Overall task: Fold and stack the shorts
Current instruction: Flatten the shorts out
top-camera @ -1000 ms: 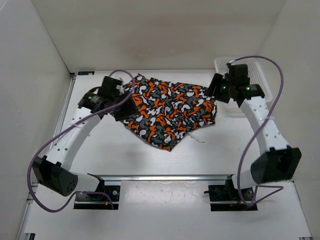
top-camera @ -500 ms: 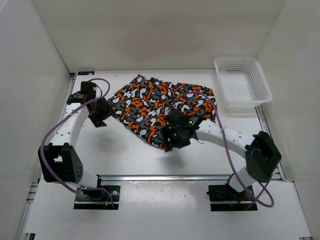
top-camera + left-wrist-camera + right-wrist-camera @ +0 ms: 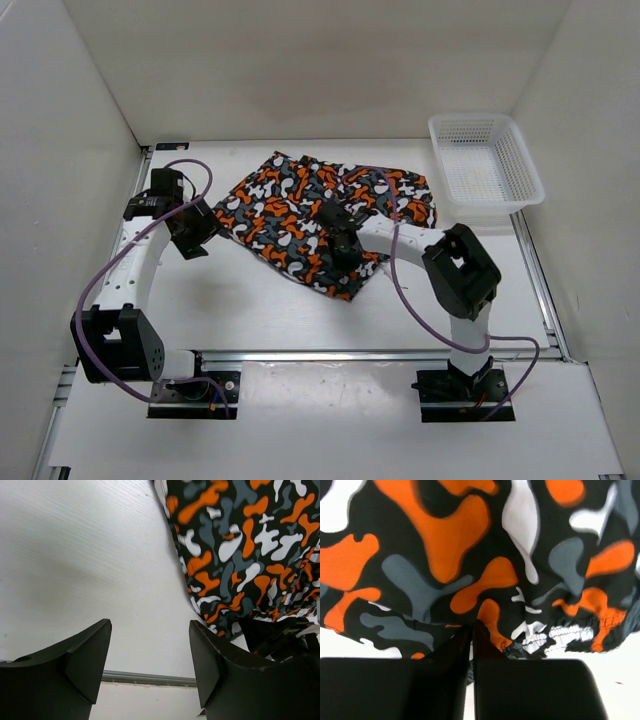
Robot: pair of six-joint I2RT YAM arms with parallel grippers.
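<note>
Shorts (image 3: 290,205) spread flat at frame centre on table (image 3: 230,310). Fabric near lower edge pinched by right gripper (image 3: 471,632), jaws clenched. Left gripper (image 3: 150,652) released, poised over bare table, left of shorts.

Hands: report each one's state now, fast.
Left hand: open, empty, above the table beside the shorts.
Right hand: closed, apparently pinching the shorts' hem.

the shorts (image 3: 470,555) run off the top and both sides of the right wrist view, blurred up close; from above, the right gripper (image 3: 472,630) fingertips are too small to make out
</note>
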